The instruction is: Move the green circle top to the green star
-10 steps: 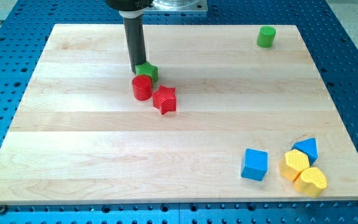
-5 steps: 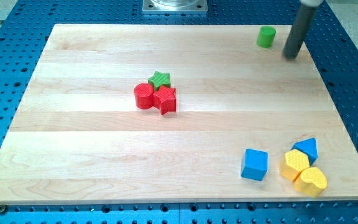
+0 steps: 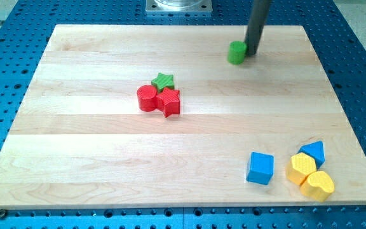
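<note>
The green circle [image 3: 236,53] sits on the wooden board [image 3: 94,159] near the view's top edge, a little right of centre. My tip [image 3: 252,53] is touching its right side, the dark rod rising straight up from there and out of the view's top. There are no fingers on this arm, only the rod, so nothing spreads, closes or pinches; the rod simply stands against the green block.

The green star [image 3: 163,81] lies well apart from the circle, down and toward the view's left, just above the middle of the board. It touches two red blocks below it: the red circle [image 3: 147,98] at its lower left and the red star [image 3: 169,102] at its lower right. The two red blocks also touch each other, so the three form one tight cluster.

Far off in the view's bottom right corner is a second group. The blue cube [image 3: 260,168] stands alone on the left of it, close to but apart from the others. To its right the yellow hexagon [image 3: 302,168] touches the blue triangle [image 3: 314,152] above it and the yellow heart [image 3: 318,185] below it.

The board rests on a blue perforated table [image 3: 354,38], and a grey metal base plate [image 3: 178,6] shows at the view's top centre.
</note>
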{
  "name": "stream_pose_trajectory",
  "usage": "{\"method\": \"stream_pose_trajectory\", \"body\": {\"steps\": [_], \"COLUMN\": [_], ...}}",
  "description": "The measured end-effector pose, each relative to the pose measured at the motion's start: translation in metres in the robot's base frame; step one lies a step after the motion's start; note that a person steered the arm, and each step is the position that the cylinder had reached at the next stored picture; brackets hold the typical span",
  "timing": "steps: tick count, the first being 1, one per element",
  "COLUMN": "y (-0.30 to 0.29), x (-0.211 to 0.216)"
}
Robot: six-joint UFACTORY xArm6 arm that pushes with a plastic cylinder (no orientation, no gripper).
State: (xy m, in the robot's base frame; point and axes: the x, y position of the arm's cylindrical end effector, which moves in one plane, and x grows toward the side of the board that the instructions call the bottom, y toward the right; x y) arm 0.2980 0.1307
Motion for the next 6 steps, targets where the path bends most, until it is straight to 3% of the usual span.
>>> {"method": "stream_pose_trajectory", "body": {"steps": [2, 5, 6], "y": [-0.089, -0.121, -0.128], "x": [0.009, 0.022, 0.061]}}
